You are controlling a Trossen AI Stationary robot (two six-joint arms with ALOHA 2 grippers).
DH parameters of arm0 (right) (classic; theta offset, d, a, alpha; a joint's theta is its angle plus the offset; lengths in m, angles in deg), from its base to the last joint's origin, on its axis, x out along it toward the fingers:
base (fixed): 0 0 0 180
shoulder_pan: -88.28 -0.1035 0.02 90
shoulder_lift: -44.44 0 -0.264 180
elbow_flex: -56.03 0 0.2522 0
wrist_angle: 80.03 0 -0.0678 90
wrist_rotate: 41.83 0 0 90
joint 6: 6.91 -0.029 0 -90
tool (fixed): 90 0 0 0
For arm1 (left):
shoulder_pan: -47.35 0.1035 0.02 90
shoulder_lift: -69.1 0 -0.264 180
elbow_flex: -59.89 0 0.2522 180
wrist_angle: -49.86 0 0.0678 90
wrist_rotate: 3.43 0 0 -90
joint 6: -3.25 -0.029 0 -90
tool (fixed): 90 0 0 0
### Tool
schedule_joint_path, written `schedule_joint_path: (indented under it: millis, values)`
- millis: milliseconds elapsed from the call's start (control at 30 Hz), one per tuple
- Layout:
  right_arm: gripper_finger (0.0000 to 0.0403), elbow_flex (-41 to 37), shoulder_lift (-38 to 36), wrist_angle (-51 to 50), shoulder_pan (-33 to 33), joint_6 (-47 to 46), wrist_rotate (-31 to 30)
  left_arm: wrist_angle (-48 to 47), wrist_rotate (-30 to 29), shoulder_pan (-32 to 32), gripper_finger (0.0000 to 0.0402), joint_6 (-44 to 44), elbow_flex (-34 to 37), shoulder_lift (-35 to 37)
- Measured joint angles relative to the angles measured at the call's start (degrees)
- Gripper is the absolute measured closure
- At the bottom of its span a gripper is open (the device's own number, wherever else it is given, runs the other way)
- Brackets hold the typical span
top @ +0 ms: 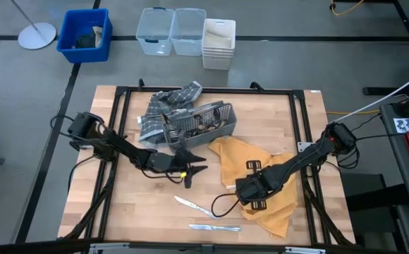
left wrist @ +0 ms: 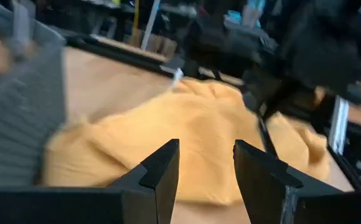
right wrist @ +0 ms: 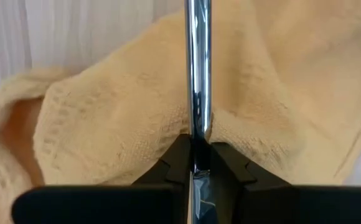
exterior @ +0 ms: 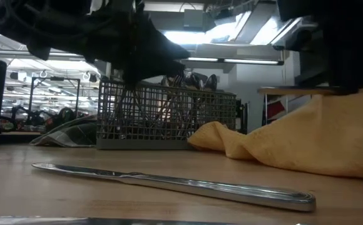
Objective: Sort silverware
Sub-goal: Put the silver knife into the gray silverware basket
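Right gripper (right wrist: 197,163): pinched tight on a shiny silver utensil handle (right wrist: 197,74), which sticks straight out between the fingers over the yellow towel (right wrist: 106,118). Can't tell if it's a fork, spoon or knife from what shows.
Right gripper spot: from above it sits low over the towel's near edge (top: 250,189), on the table's right-hand side.
Left gripper (left wrist: 205,163): fingers spread apart, nothing between them, pointing toward the towel and the other arm.
Left gripper spot: mid-table (top: 194,166), just in front of the wire-mesh caddy (top: 203,125).
Nearest silverware: one knife (top: 215,227) lies flat by the table's front edge, a second knife (top: 192,205) lies at an angle just behind it. Both are loose on the wooden table (top: 120,204) and not touching each other.
Low view: one knife (exterior: 169,182) stretches across the foreground, with the towel bunched up behind it on the right.
Caddy: sits further back, with more silverware (exterior: 191,81) standing in it, handles and heads poking up.
Behind the caddy: a grey checked cloth (top: 166,102) sits bunched against it.
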Motion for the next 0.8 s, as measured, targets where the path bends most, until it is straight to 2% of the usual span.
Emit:
schedule_joint_path:
  millis: [200, 567, 800]
  values:
    - [0.0359, 0.1, 0.0, 0.5, 1.9, -0.1, -1.8, -0.1, 1.5, -1.3, 0.026, -2.0, -4.6, -5.1]
    - [0.0359, 0.1, 0.0, 2.9, 5.7, -0.4, 8.6, -0.6, 1.5, -5.3, 0.026, -12.9, -9.1, -7.8]
    - [0.0359, 0.1, 0.0, 6.7, 7.1, -0.1, 11.7, -2.1, 1.4, -7.3, 0.026, -23.3, -10.8, -7.8]
